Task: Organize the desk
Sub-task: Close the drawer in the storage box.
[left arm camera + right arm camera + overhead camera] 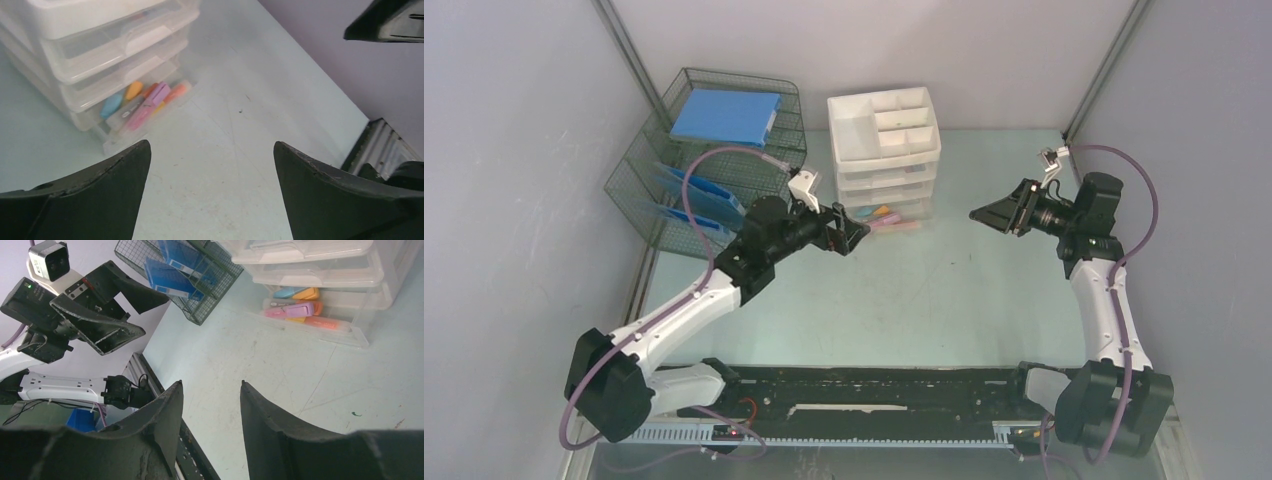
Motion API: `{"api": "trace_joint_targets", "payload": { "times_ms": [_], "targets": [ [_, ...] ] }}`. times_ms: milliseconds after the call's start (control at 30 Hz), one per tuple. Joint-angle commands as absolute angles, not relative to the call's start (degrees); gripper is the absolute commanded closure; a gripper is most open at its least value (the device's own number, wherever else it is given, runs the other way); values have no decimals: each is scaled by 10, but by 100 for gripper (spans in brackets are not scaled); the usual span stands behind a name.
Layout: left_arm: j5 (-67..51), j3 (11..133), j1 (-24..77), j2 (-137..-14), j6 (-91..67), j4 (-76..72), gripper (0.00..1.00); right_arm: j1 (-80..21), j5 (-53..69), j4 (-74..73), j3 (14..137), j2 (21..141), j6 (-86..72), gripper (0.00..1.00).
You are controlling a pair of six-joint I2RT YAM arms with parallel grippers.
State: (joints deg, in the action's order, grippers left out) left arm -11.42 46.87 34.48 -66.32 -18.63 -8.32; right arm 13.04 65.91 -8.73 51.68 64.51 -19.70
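The desk (944, 300) lay under both arms. The left gripper (855, 232) hung high in front of the drawers (886, 150), its jaws spread wide with nothing between them. It was well above the bottom drawer (896, 224), which stood pulled out with pens (144, 104) lying in it (pink, orange, blue and purple, some resting over others). The right gripper (978, 214) was raised off to the right, well apart, its jaws partly parted and empty. The step in hand looked to be shutting that drawer. It would go best with the fingers set flat against the middle of the front lip and pushed straight back, low enough not to ride over the lip and slowly enough that the light drawers did not slide on the desk. No brand or writing could be read; pale strips on the folders (170, 282) in the rack (724, 165) were too small to make out.
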Motion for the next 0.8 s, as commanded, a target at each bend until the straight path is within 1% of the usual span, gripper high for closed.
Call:
{"api": "trace_joint_targets", "payload": {
  "times_ms": [0, 233, 400, 433, 533, 567, 633, 700, 733, 767],
  "targets": [
    [-185, 472, 342, -683, -212, -129, 0, 136, 670, -76, 524, 640, -184, 47],
    [-236, 493, 340, -761, -218, -140, 0, 139, 671, -76, 524, 641, -182, 47],
    [-237, 539, 340, -843, -192, -88, 0, 140, 674, -76, 524, 642, -181, 47],
    [-228, 553, 341, -860, -184, -71, 2, 140, 673, -76, 524, 642, -180, 47],
    [-177, 593, 353, -903, -131, -8, 13, 140, 673, -76, 524, 644, -180, 47],
    [-145, 609, 360, -914, -109, 23, 19, 140, 673, -76, 524, 645, -179, 47],
    [-78, 643, 379, -943, -70, 69, 28, 140, 673, -76, 524, 646, -179, 47],
    [-31, 680, 399, -972, -33, 105, 39, 140, 672, -76, 524, 647, -179, 47],
    [-12, 695, 408, -986, -14, 117, 47, 140, 672, -77, 523, 648, -178, 47],
    [6, 711, 417, -1001, 4, 131, 60, 140, 672, -77, 524, 648, -177, 47]
  ]
}}
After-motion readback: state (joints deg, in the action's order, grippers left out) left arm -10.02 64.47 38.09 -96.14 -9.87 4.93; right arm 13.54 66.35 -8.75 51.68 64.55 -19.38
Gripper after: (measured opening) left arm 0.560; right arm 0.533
